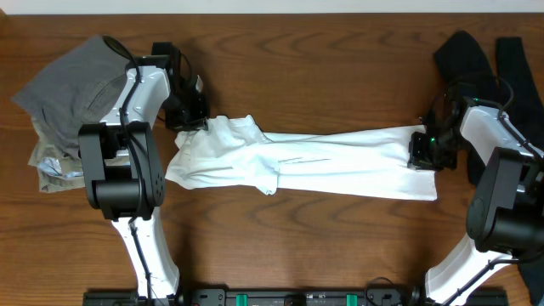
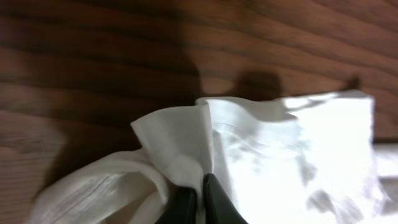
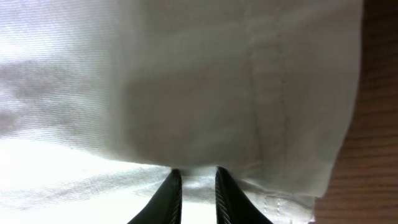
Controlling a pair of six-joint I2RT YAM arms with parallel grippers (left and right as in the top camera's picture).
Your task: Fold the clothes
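Surface (image 1: pixel 323 76): brown wood grain, carrying everything I see.
White trousers: stretched long across the middle, bunched at their left end, flat at their right.
Grey trousers (image 1: pixel 72 85): heaped at the far left, over the khaki trousers (image 1: pixel 55 174).
Black garment (image 1: pixel 467 59): far right corner.
Left jaws: pinched fully together on a raised fold at the white trousers' left end.
Right jaws: narrowly parted, resting on the cloth at their right end.

A dark brown wooden worktop (image 1: pixel 323 68) carries white trousers, drawn into a long band across its middle. At the far left, grey trousers (image 1: pixel 72 89) lie bunched over a khaki garment (image 1: pixel 53 170). A black garment (image 1: pixel 467 55) lies far right.
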